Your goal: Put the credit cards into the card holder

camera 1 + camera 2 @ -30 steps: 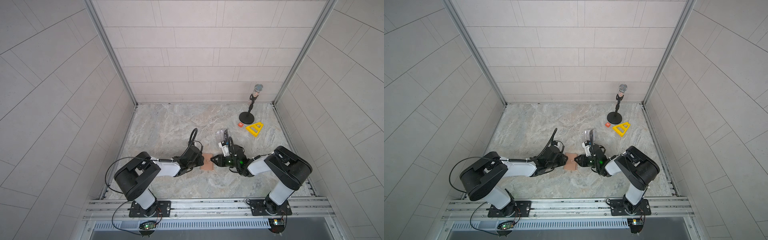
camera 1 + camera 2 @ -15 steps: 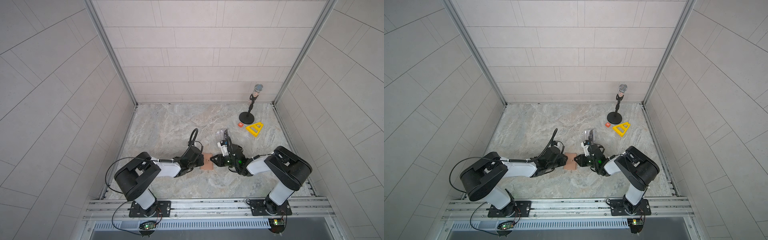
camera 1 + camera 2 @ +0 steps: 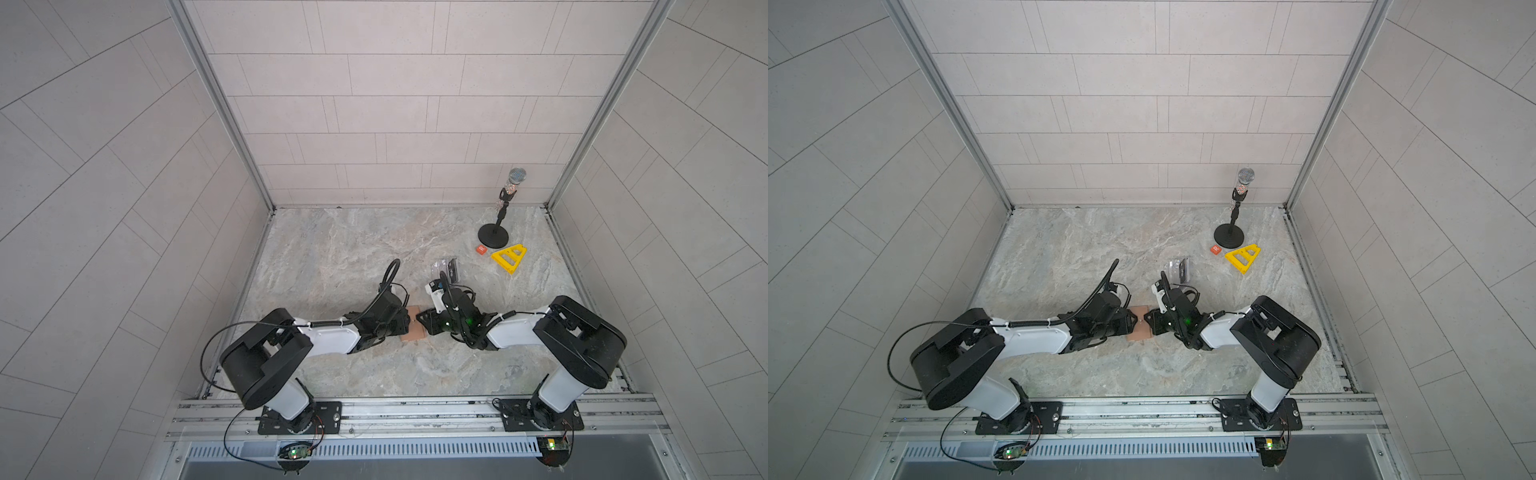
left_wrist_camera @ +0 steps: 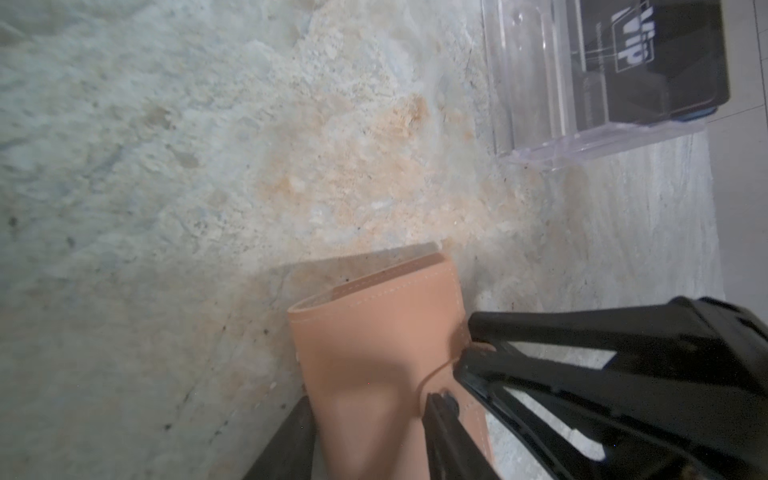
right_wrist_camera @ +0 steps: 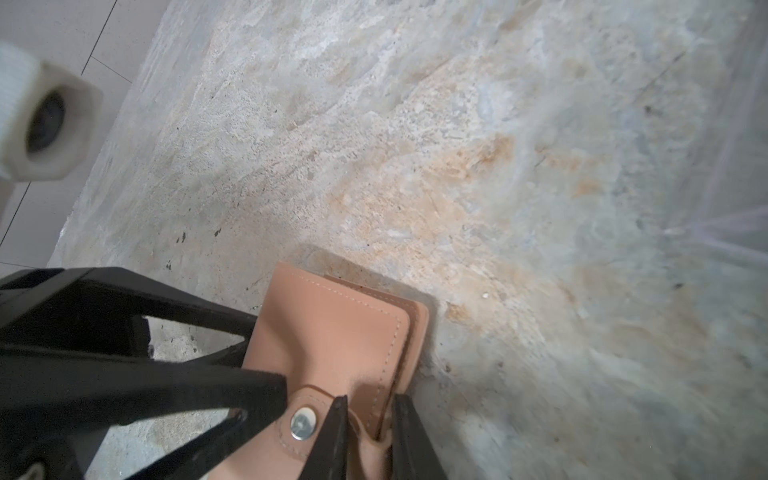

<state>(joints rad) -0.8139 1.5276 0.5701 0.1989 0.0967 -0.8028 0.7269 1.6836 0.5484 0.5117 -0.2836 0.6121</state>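
The card holder [image 3: 413, 335] [image 3: 1139, 333], a tan-pink wallet, lies mid-table between both grippers. My right gripper [image 5: 370, 405] [image 3: 420, 322] is shut on the wallet's edge just beside the snap tab [image 5: 303, 424]. My left gripper [image 4: 370, 411] [image 3: 1133, 322] is at the opposite side. Its fingers [image 4: 440, 419] stand apart, with part of the card holder [image 4: 374, 332] between them. A black credit card [image 4: 648, 62] marked VIP lies in a clear plastic box [image 4: 536, 83] [image 3: 445, 270] behind the grippers; a blue edge shows beneath it.
At the back right stand a microphone on a black stand [image 3: 493, 237], a small orange tile [image 3: 481, 249] and a yellow triangular frame [image 3: 509, 258]. Tiled walls close in the marble table [image 3: 353, 257] on three sides.
My left gripper's fingers have spread wider around the card holder. My right gripper has closed a little on the card holder's edge. Both arms have hardly moved.
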